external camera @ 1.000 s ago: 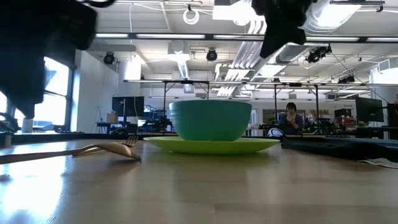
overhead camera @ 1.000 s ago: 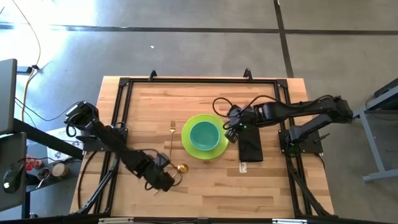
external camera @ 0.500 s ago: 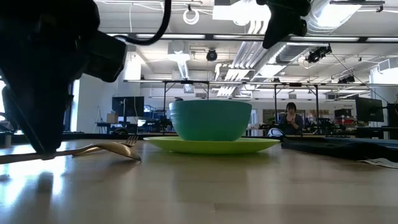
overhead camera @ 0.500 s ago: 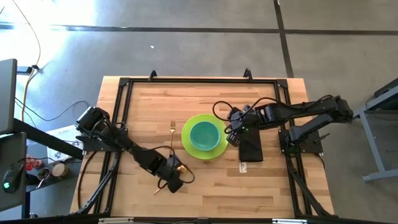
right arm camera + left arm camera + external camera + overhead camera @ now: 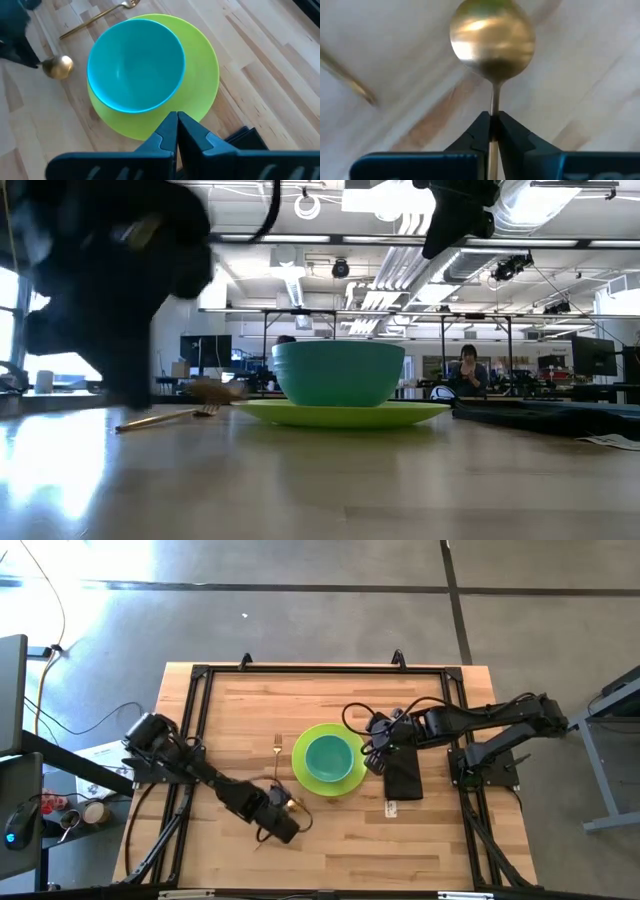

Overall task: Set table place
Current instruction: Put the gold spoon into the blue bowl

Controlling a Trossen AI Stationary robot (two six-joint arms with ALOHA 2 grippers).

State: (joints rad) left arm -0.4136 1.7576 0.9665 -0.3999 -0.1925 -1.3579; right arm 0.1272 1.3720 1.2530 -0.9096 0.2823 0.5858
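Note:
A gold spoon [image 5: 492, 42] is at the near left of the green plate [image 5: 345, 783], with my left gripper [image 5: 283, 821] shut on it. The plate carries a teal bowl [image 5: 329, 757] at the middle of the table [image 5: 330, 700]. A gold fork [image 5: 276, 762] lies flat left of the plate. My right gripper [image 5: 176, 131] is shut on nothing and hangs over the plate's right rim, beside a dark folded napkin [image 5: 403, 778]. My left gripper pinches the spoon's thin handle [image 5: 493, 111] between its two fingertips, close behind the spoon's bowl. The handle runs back between the fingers, along them. In the low view the spoon's bowl [image 5: 215, 390] shows above the tabletop.
A black rail frame [image 5: 195, 700] edges the table. A white tag [image 5: 392, 807] lies at the napkin's near end. Bare wood lies along the far and near sides. A person sits far behind the table [image 5: 468, 365].
My left gripper has moved toward the table's right edge to the spoon and has shut on its handle. The spoon's bowl end has come up off the table. The fork, plate and bowl stay where they were.

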